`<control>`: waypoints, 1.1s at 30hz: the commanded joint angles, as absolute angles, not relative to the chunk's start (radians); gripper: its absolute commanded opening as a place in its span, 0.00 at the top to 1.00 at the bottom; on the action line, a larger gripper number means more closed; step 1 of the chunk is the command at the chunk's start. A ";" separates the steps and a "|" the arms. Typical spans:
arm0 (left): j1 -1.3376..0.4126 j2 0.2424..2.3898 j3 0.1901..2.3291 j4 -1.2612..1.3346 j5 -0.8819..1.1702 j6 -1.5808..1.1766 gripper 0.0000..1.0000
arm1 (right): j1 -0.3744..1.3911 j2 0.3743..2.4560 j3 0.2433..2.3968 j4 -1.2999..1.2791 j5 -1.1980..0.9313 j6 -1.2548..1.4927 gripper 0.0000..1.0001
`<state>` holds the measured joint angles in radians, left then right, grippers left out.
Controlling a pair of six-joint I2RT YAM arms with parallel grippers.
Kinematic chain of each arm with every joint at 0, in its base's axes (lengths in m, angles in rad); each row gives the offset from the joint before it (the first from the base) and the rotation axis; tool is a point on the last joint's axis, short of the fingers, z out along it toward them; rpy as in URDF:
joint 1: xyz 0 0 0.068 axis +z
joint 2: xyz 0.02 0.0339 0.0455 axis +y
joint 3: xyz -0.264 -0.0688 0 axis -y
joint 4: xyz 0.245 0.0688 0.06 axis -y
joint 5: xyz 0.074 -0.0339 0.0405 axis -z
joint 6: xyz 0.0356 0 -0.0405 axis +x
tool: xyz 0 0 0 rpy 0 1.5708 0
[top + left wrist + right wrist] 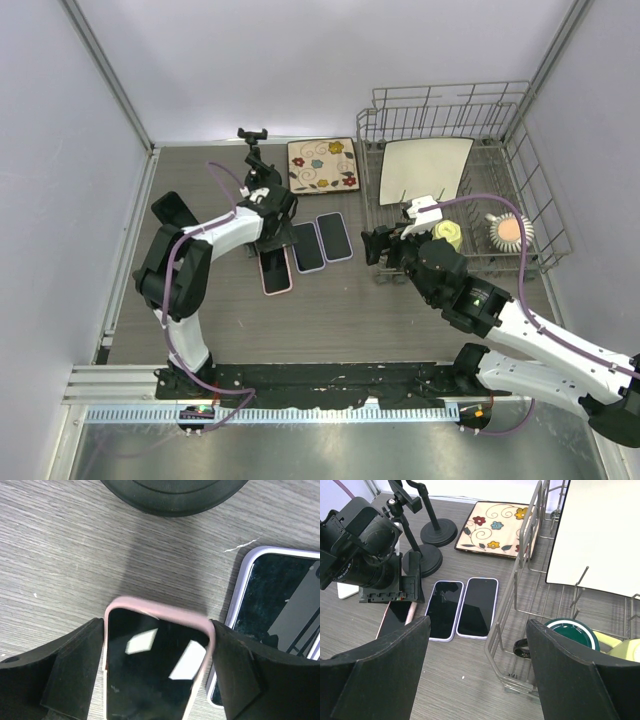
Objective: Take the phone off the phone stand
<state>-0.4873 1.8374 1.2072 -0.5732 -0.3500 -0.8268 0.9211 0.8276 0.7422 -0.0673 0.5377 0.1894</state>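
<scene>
Downward, left claw [157,628] around phone [152,677].

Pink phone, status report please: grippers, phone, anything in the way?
Left gripper open around pink phone. Phone off the phone stand, down by the table. Right gripper open, empty. Purple phone lies close beside.

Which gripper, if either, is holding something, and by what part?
Neither: the left gripper is open around the pink-cased phone at its two long edges, near one end. The right gripper is open and holds nothing.

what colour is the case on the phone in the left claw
Pink phone case, best in left wrist view.
</scene>
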 commanded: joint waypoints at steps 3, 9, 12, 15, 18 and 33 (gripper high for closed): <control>-0.485 1.795 1.213 -0.512 -0.377 -0.836 0.05 | 0.923 0.825 0.753 -0.020 0.548 0.183 0.18; -0.485 1.662 1.152 -0.508 -0.333 -0.845 0.00 | 0.925 0.827 0.755 -0.018 0.532 0.192 0.17; -0.485 1.565 1.095 -0.509 -0.305 -0.828 0.00 | 0.923 0.828 0.755 -0.018 0.529 0.193 0.18; -0.488 1.494 1.016 -0.517 -0.264 -0.833 0.00 | 0.925 0.831 0.758 -0.017 0.523 0.198 0.18; -0.518 1.425 0.933 -0.528 -0.242 -0.860 0.00 | 0.925 0.836 0.762 -0.017 0.517 0.199 0.18; -0.638 1.422 0.721 -0.397 -0.219 -1.009 0.31 | 0.925 0.845 0.770 -0.034 0.482 0.225 0.18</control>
<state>-0.6395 1.3956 0.7155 -0.5007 -0.2272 -0.9733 0.9211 0.8471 0.7425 -0.0681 0.4908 0.2131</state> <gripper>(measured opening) 0.733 0.823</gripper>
